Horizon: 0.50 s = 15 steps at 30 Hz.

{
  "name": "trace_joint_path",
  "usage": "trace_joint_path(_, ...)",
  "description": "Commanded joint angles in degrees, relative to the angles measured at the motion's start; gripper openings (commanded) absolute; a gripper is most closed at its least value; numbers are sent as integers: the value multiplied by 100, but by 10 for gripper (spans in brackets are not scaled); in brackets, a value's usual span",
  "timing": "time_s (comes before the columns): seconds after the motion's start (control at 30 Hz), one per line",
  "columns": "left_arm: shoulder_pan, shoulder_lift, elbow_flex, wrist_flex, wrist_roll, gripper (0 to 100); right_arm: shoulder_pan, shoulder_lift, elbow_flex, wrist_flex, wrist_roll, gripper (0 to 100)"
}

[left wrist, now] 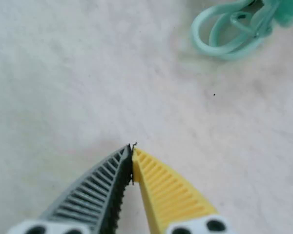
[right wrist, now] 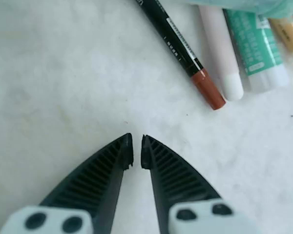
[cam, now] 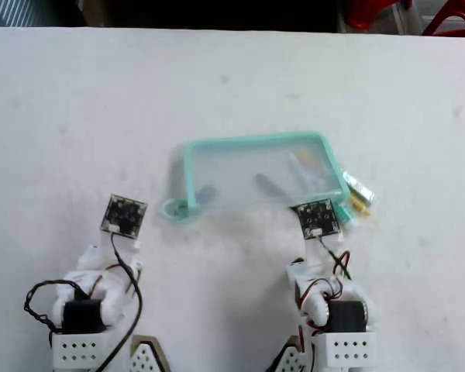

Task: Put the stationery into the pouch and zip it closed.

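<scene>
A translucent pouch (cam: 256, 174) with a mint rim lies flat mid-table. Its mint ring pull (cam: 174, 209) sticks out at its near left corner. Several stationery pieces (cam: 358, 194) poke out past its near right corner. My left gripper (left wrist: 132, 148) is shut and empty over bare table, a short way from the ring pull (left wrist: 229, 34). My right gripper (right wrist: 136, 146) is slightly open with nothing in it, just short of a black pen with a brown tip (right wrist: 178, 41), a pale pink stick (right wrist: 219, 48), a green-labelled tube (right wrist: 259, 53) and a yellow piece (right wrist: 290, 34).
The left arm (cam: 124, 215) and the right arm (cam: 318, 218) stand at the table's near edge, either side of the pouch's near rim. White tabletop (cam: 101, 101) stretches behind and to the left of the pouch.
</scene>
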Motion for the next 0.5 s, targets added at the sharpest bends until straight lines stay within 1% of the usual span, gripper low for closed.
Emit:
trace_joint_path(0.0,-40,57,0,44,88,24,4,-4,-26,40,-18,33)
trace_joint_path(0.3,-40,57,0,44,88,24,4,-4,-26,-4,-18,35)
trace_joint_path(0.47,-40,57,0,44,88,24,57,-4,44,-1200,-62,35)
